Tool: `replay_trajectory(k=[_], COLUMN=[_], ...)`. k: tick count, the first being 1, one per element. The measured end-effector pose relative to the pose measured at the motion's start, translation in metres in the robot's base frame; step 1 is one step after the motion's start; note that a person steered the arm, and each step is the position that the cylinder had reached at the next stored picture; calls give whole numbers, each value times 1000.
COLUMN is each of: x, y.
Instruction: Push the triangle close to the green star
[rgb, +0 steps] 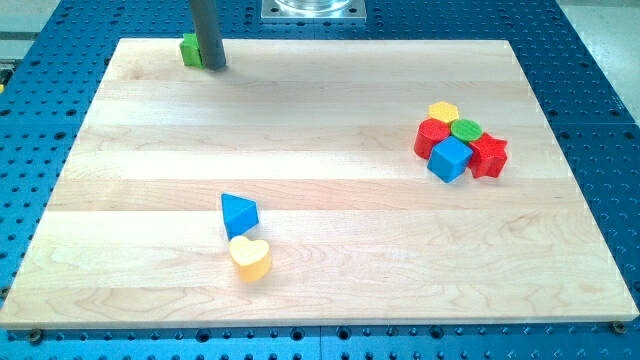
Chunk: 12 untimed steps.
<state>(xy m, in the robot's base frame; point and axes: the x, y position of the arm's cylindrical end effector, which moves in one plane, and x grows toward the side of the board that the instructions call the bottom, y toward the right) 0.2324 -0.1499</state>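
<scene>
1. My tip (214, 68) stands at the top-left corner of the wooden board (320, 110), touching or just beside the right side of a green block (190, 50); the rod hides part of that block, so its shape cannot be made out.
2. The rod carries no jaws, so nothing is gripped.
3. The blue triangle (238, 214) lies well apart from my tip, in the lower left-centre of the board.
4. A yellow heart (249, 258) sits just below the triangle, touching it or nearly so.
5. At the view's right a tight cluster holds a yellow hexagon (443, 111), a green round block (466, 129), a blue cube (450, 158) and two red blocks (431, 135) (489, 155).
</scene>
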Motion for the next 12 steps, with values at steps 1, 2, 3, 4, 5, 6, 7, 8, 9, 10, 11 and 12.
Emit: replay_trajectory(k=[1, 2, 3, 4, 5, 6, 7, 8, 9, 10, 11, 12], x=[-4, 44, 114, 172, 242, 326, 357, 357, 356, 348, 333, 341], y=[0, 5, 8, 57, 128, 133, 122, 114, 105, 90, 79, 77])
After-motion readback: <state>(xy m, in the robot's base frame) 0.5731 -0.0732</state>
